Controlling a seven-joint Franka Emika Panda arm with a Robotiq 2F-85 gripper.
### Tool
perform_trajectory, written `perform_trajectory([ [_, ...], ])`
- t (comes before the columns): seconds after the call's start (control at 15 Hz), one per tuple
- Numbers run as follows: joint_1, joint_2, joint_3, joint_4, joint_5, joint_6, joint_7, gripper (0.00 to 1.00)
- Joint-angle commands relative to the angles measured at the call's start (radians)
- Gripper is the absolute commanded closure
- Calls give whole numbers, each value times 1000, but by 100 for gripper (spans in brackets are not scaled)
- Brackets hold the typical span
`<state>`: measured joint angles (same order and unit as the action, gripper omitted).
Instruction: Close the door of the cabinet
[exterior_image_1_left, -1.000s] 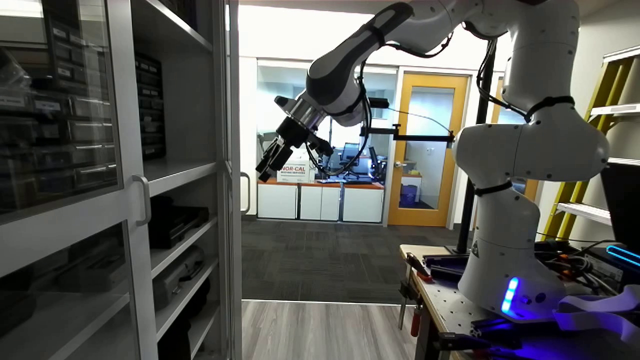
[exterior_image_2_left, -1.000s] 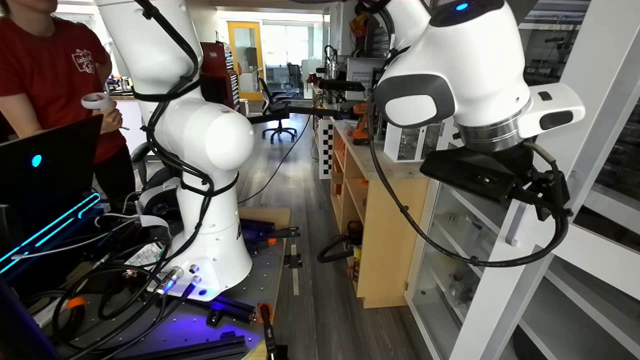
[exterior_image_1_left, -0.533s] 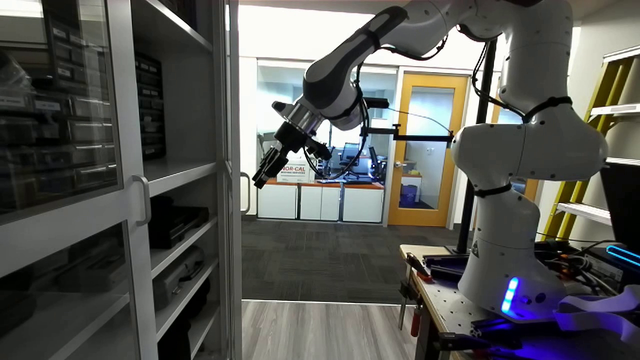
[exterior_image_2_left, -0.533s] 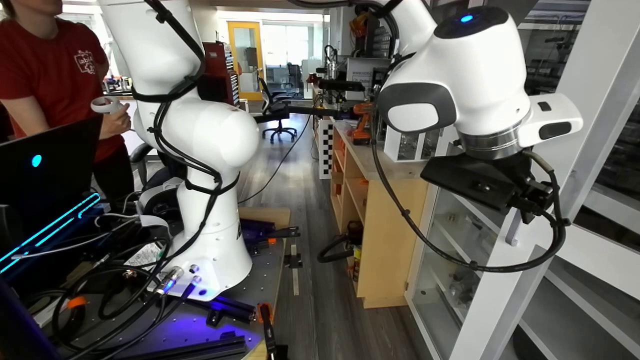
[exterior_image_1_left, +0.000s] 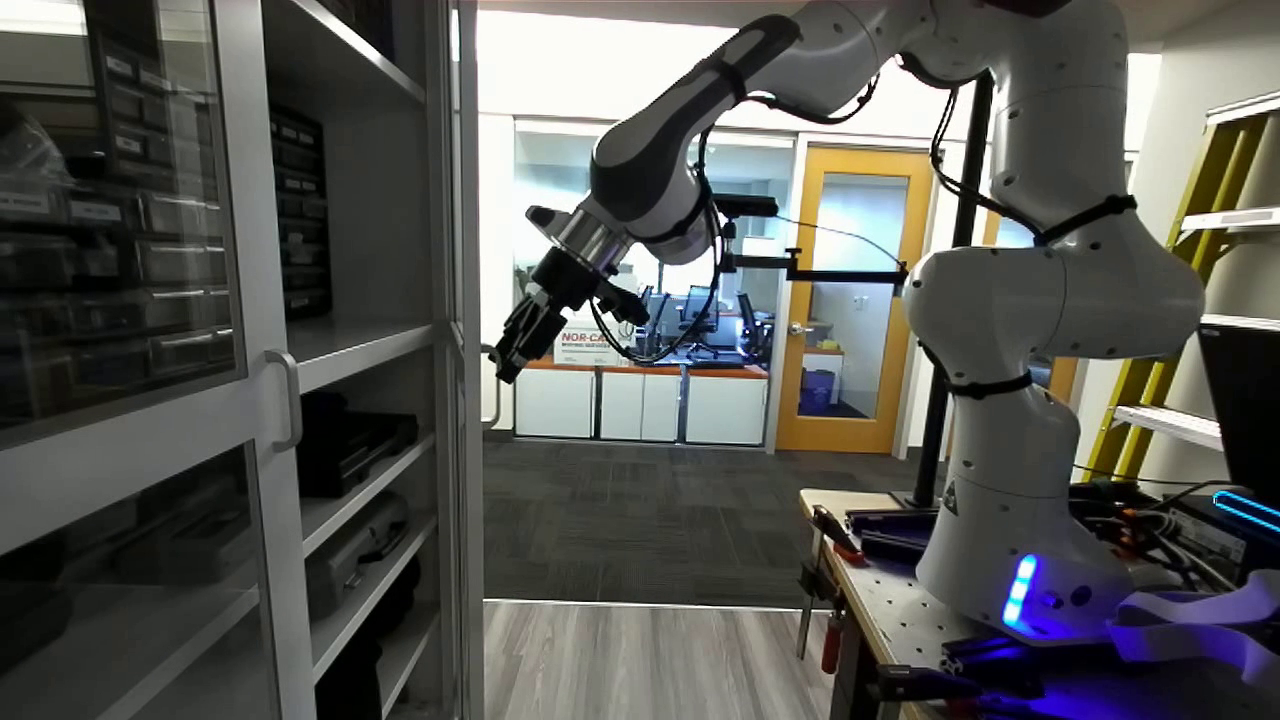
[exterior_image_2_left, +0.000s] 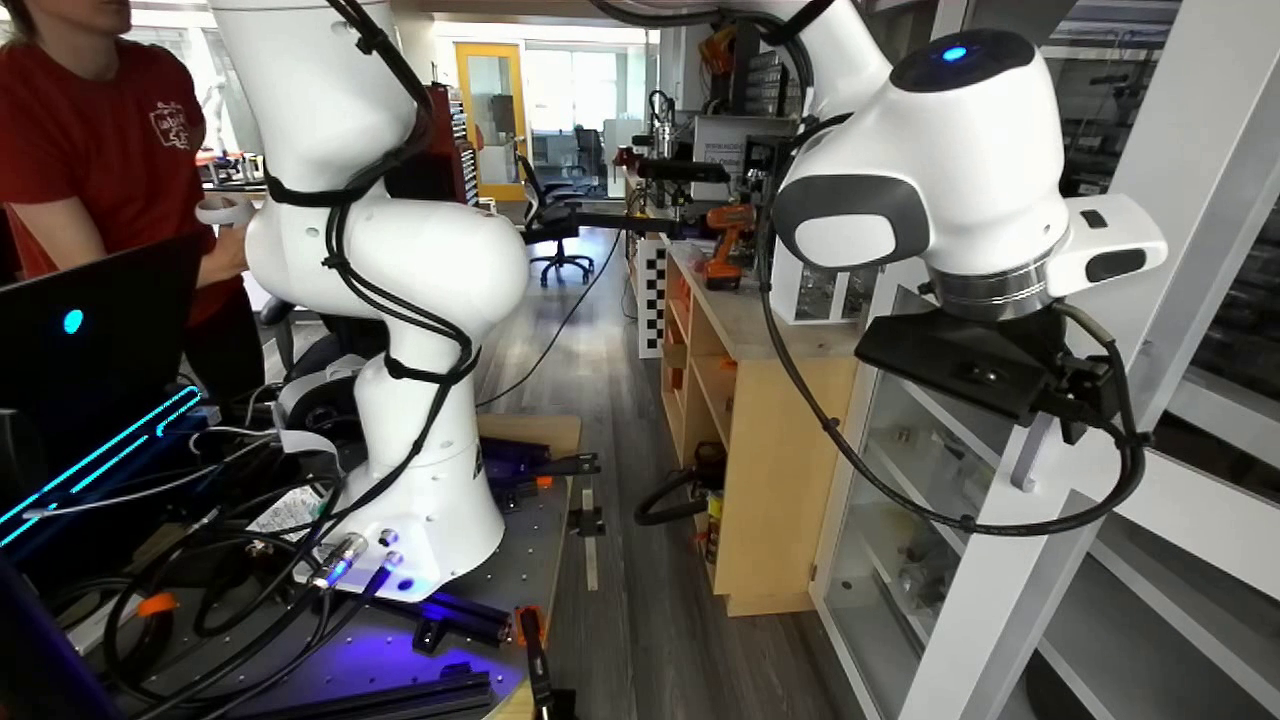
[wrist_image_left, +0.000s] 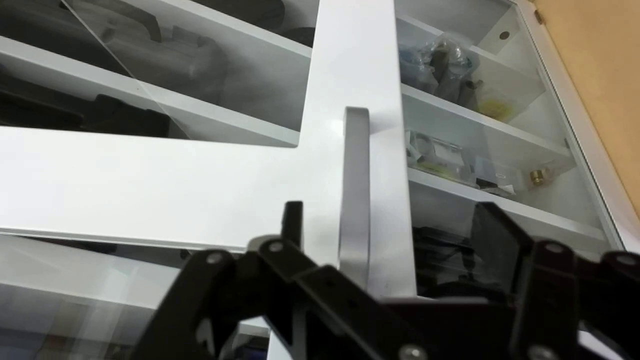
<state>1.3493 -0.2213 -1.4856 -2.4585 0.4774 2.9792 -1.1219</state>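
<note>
Facing one edge of the worktop (exterior_image_1_left: 885, 605), with a gap between, I see the tall cabinet (exterior_image_1_left: 385, 190) and its door (wrist_image_left: 357, 65). The door has a pale frame, clear glass and a long upright handle (wrist_image_left: 356, 195). In an exterior view this door is turned nearly edge-on, and the shelves (exterior_image_1_left: 370, 356) next to it are uncovered, so for me it looks open; how wide, I cannot tell. A second door (exterior_image_1_left: 125, 455) covers the next part of these shelves.

The arm (exterior_image_1_left: 1015, 440) stands on the worktop and reaches out past the edge on the cabinet side. Its claw (wrist_image_left: 392, 225) slants down and is near the handle. The fingers (wrist_image_left: 495, 240) are spread well apart, and in the wrist view the handle appears between them. Whether they touch it, I cannot tell.

A clamp (exterior_image_1_left: 838, 533) is fixed at the cabinet-side edge of the worktop, close to one corner; another clamp (exterior_image_2_left: 575, 465) is at the same edge, by its other corner. Toward the opposite edge there is a laptop (exterior_image_2_left: 90, 340) with a lit mark on its lid. Past the laptop a person (exterior_image_2_left: 100, 140) in a red shirt holds a white controller (exterior_image_2_left: 228, 212). Just beside the cabinet stands a wooden case (exterior_image_2_left: 790, 480), and on top of it is an orange drill (exterior_image_2_left: 730, 240).
</note>
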Motion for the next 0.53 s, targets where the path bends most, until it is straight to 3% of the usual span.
perform_trajectory([
  [0.0, 118, -19, -129, 42, -15, 1, -30, 44],
  [0.2, 166, -29, -188, 57, -32, 9, -26, 63],
  [0.47, 194, -33, -219, 67, -37, 18, -20, 89],
])
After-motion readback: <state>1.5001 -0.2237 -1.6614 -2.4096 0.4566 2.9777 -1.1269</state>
